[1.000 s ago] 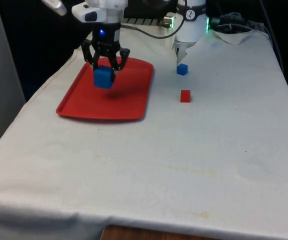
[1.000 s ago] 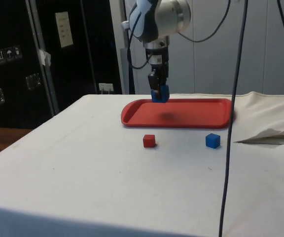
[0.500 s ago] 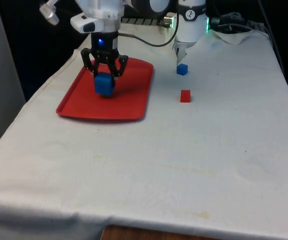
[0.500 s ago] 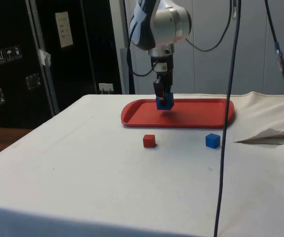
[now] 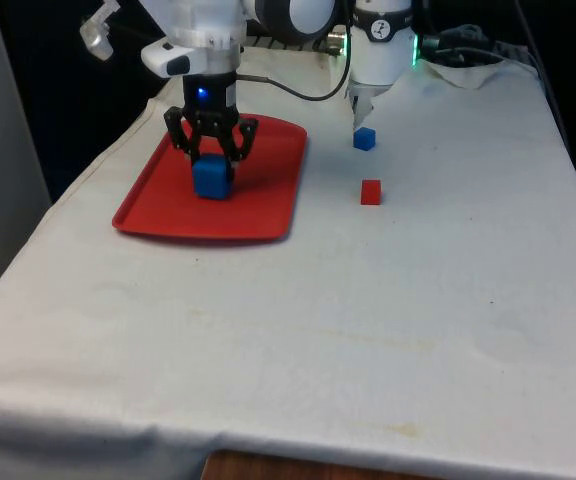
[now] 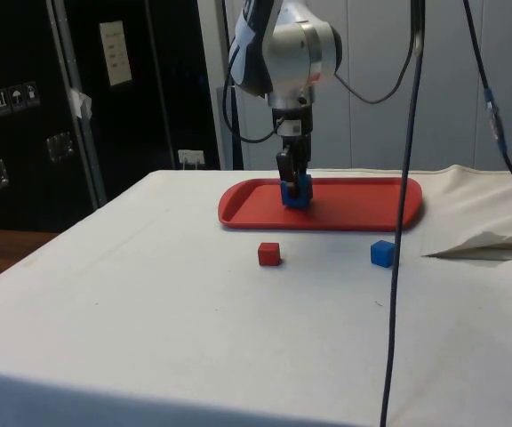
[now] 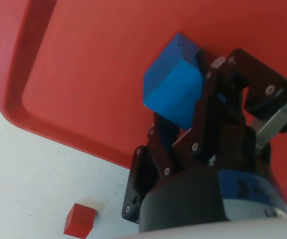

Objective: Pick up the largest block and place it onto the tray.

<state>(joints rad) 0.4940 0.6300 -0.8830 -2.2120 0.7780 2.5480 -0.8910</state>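
In the front view, the tool (image 5: 211,152) pinches the large blue block (image 5: 211,178), which sits low over the red tray (image 5: 258,215), at or just above its floor. The small blue cube (image 5: 365,139) and red cube (image 5: 370,192) lie on the surface beyond the tray.

The side view shows the block (image 6: 295,193) within the tray's (image 6: 363,209) rim.

In the wrist view, the fingers (image 7: 208,94) clamp opposite flat faces of the block (image 7: 175,88). It looks rigid, light and smooth-sided, so flat-face holds suit it. No writing is legible.

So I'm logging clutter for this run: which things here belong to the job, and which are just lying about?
Part of the job:
- large blue block, held in the pincer
- red tray, under the block

Just lying about:
- small blue block, on the cloth
- small red block, on the cloth
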